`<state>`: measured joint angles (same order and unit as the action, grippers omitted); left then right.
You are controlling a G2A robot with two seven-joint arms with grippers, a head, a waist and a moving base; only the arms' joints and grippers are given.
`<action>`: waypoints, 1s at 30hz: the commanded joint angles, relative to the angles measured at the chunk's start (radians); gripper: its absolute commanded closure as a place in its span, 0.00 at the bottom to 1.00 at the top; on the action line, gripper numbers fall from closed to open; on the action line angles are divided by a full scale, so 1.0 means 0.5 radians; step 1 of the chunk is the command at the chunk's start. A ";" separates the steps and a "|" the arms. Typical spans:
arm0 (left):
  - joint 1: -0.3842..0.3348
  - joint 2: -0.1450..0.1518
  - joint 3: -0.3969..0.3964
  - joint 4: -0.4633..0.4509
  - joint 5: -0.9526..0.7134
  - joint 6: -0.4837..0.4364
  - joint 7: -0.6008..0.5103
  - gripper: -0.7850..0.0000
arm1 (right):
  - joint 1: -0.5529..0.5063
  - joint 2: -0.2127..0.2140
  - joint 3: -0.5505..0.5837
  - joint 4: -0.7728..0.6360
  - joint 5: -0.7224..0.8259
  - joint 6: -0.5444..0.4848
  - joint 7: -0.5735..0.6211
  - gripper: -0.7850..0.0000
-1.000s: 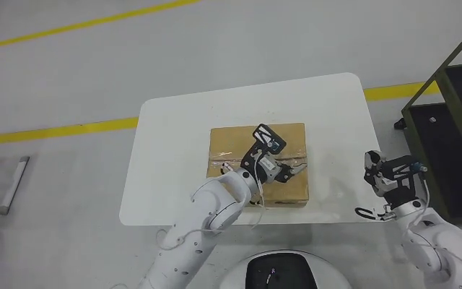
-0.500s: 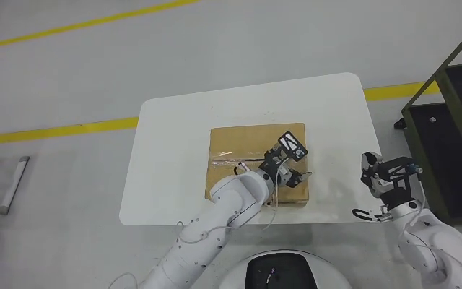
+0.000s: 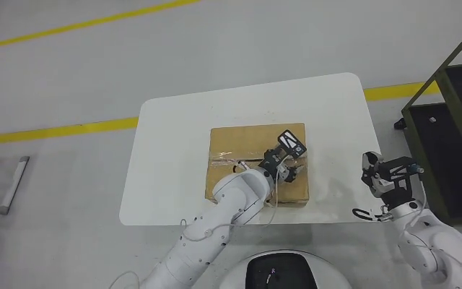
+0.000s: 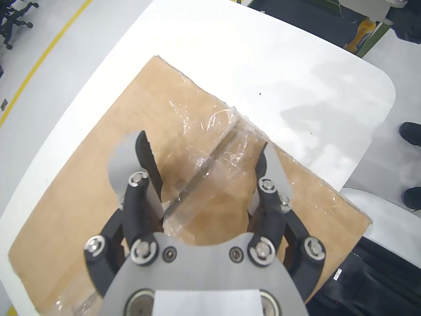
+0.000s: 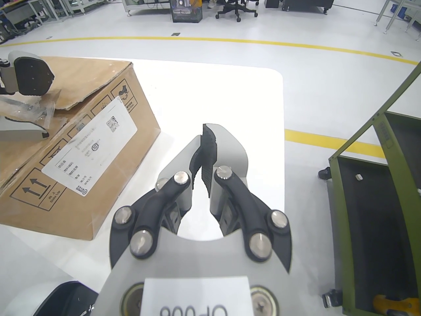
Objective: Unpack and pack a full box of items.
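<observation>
A brown cardboard box [image 3: 245,148] lies closed on the white table [image 3: 173,144], with clear tape [image 4: 210,152] wrinkled along its top seam. My left gripper [image 3: 289,172] hovers over the box's right end. In the left wrist view it [image 4: 205,146] stands open, one finger on each side of the taped seam. The right wrist view shows this gripper [image 5: 31,106] low over the box top [image 5: 82,77], with crumpled tape between its fingers. My right gripper [image 5: 205,136] is shut on nothing, just inside the table's right edge [image 3: 370,172], apart from the box.
A green metal cart [image 3: 437,130] stands to the right of the table, close to my right arm. Yellow floor lines [image 3: 65,131] run behind the table. Bare table surface lies left of and behind the box.
My left gripper has swung from the middle of the box top to the seam's right end and tilted lower. The right arm has barely shifted.
</observation>
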<state>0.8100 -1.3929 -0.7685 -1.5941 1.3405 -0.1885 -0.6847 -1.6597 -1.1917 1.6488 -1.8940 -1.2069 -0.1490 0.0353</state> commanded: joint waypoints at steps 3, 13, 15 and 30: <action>0.018 -0.003 -0.019 -0.015 0.018 0.001 -0.004 0.76 | 0.004 -0.001 -0.003 -0.002 -0.003 -0.002 0.005 1.00; 0.152 0.010 -0.184 -0.194 -0.074 0.078 0.021 0.88 | 0.049 -0.004 -0.015 -0.054 0.067 -0.063 0.026 1.00; 0.176 0.020 -0.225 -0.245 -0.032 0.073 0.003 1.00 | 0.080 -0.004 -0.021 -0.077 0.117 -0.102 0.044 1.00; 0.533 0.117 -0.748 -0.682 0.230 0.137 -0.072 1.00 | 0.371 -0.021 -0.410 -0.063 0.090 -0.286 0.224 1.00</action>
<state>1.0614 -1.3381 -1.1160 -1.9205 1.4462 -0.1250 -0.7194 -1.4834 -1.2020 1.4595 -1.9329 -1.1458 -0.2891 0.1416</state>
